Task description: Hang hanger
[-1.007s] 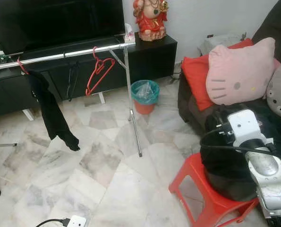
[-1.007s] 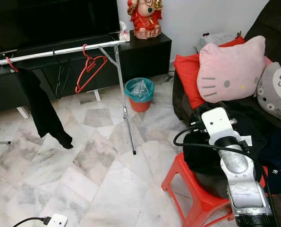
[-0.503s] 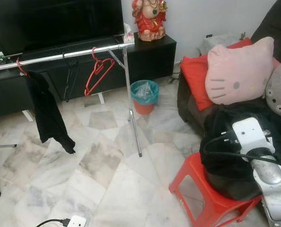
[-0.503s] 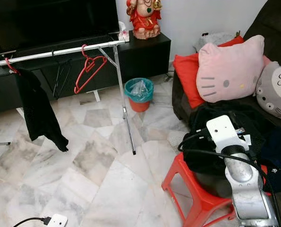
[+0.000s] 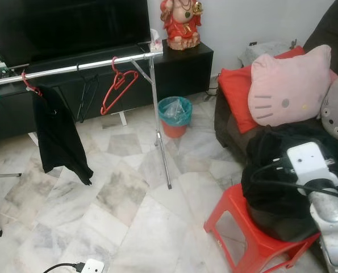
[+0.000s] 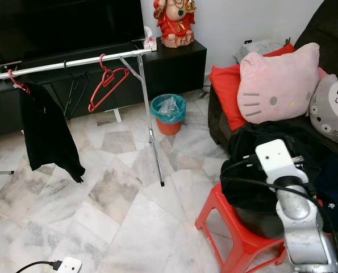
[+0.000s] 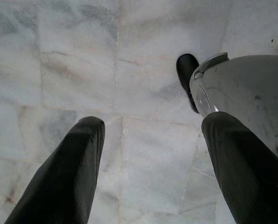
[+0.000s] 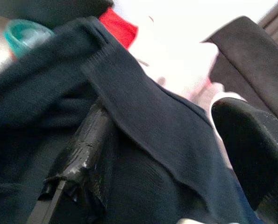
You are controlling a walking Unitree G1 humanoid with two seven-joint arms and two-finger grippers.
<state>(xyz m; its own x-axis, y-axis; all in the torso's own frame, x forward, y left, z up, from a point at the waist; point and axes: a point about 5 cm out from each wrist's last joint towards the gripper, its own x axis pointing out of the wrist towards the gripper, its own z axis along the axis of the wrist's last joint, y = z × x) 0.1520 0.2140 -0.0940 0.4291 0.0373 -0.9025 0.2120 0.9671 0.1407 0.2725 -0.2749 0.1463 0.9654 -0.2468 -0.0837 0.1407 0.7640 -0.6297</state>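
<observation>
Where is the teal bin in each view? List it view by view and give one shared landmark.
Left eye view: teal bin upper centre, just beyond the rack leg.
Right eye view: same spot, upper centre.
Right wrist view: blurred teal patch past the dark cloth.
Left wrist view: faces the marble floor.
Shared landmark: the dark clothes pile on the red stool.

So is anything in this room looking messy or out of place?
A few things. A black garment hangs lopsided from a red hanger on the rail, one corner trailing low. Dark clothes are heaped on a red stool instead of being hung. A white plug and its cable lie loose on the floor.
</observation>
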